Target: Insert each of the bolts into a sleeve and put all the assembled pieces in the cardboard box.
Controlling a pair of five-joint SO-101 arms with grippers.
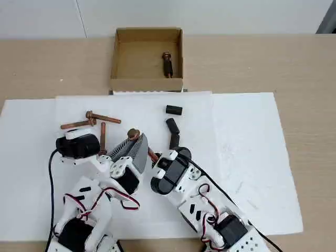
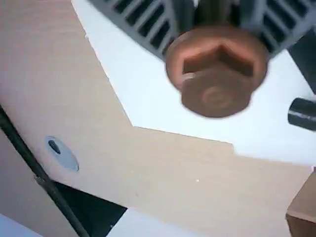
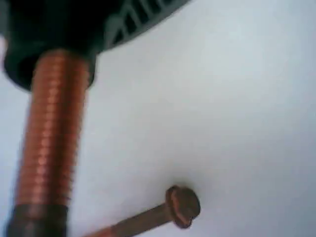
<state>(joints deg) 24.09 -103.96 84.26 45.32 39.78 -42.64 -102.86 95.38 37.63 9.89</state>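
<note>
- High view: cardboard box (image 1: 119,58) at the far side of the desk (image 1: 262,63), its near wall touching the white sheet (image 1: 247,157). One assembled piece (image 1: 167,64) lies inside, close to the right-hand wall.
- High view: loose bolts (image 1: 103,118) clustered on the sheet just beyond the left arm. Black sleeves (image 1: 174,109) lie on the sheet near its middle, one nearer the box and the others nearer the arms.
- High view: left gripper (image 1: 134,143) clamped narrow on the held bolt (image 1: 133,134), with the head toward the box and the shank slanting to the right gripper (image 1: 161,156). Whether the right gripper is wide, narrow or holding anything cannot be told.
- Left wrist view: flanged hex head of the held bolt (image 2: 217,69) between grey ribbed fingers (image 2: 143,19). One of the sleeves (image 2: 302,113) lies on the sheet beyond it.
- Right wrist view: threaded shank of the held bolt (image 3: 49,128) hangs above the sheet. One of the loose bolts (image 3: 163,212) lies beyond it.
</note>
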